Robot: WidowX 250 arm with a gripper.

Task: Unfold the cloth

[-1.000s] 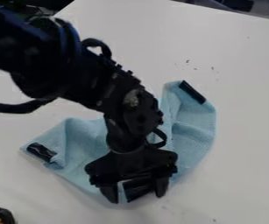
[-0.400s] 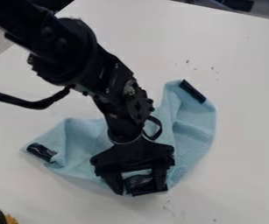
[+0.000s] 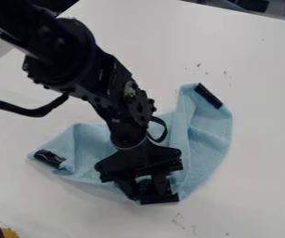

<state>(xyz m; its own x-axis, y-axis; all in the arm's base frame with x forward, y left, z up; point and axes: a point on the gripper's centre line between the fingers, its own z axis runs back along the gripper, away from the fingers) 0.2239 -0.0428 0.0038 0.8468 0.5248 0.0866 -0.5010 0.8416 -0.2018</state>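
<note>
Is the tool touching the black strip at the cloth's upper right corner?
Apart. The camera view shows the tool well below the black strip, with a stretch of blue cloth between them.

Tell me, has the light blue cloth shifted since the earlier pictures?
Yes, slightly: against the dark specks on the white table, the light blue cloth has shifted up and to the right in the view, its upper right corner now nearer them.

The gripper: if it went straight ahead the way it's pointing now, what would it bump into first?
Most likely the black strip on the near edge of the blue cloth. The gripper points down at it and may be touching it; this slanted view leaves depth unclear.
</note>
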